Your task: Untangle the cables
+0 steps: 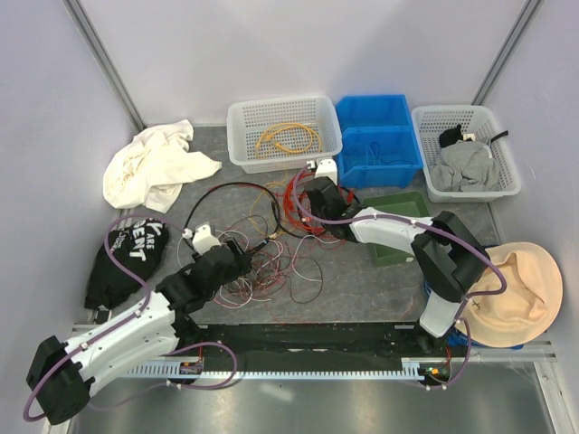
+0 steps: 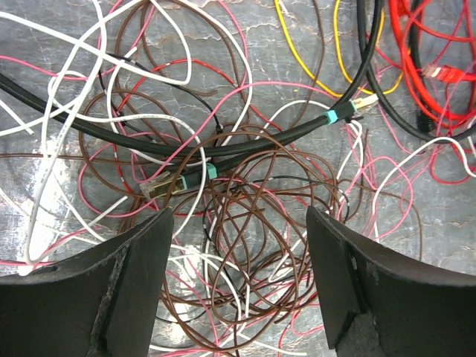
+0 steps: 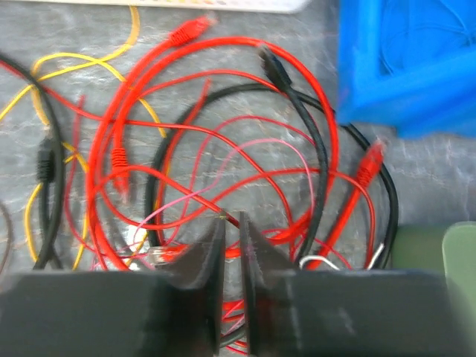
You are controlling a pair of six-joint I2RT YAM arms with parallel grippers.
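Note:
The cables point(image 1: 271, 262) lie in a loose tangle mid-table. My left gripper point(image 1: 242, 258) hovers over them, open. In the left wrist view its gripper point(image 2: 239, 223) frames a brown wire coil point(image 2: 260, 223) mixed with white and pink wires, and a thick black cable point(image 2: 111, 134) crosses above. My right gripper point(image 1: 312, 201) is above the red cable bundle point(image 1: 298, 217) near the baskets. In the right wrist view that gripper point(image 3: 232, 223) has its fingers almost together, with a thin red cable point(image 3: 201, 201) running into the narrow gap. A black cable point(image 3: 316, 171) and yellow wires point(image 3: 67, 63) loop around it.
At the back stand a white basket point(image 1: 237, 136) holding a yellow cable, blue bins point(image 1: 380, 136) and a white basket point(image 1: 507, 154) with grey cloth. A green tray point(image 1: 398, 203) lies under the right arm. A white cloth point(image 1: 149, 167), a black shirt point(image 1: 127, 253) and a hat point(image 1: 520, 294) lie at the sides.

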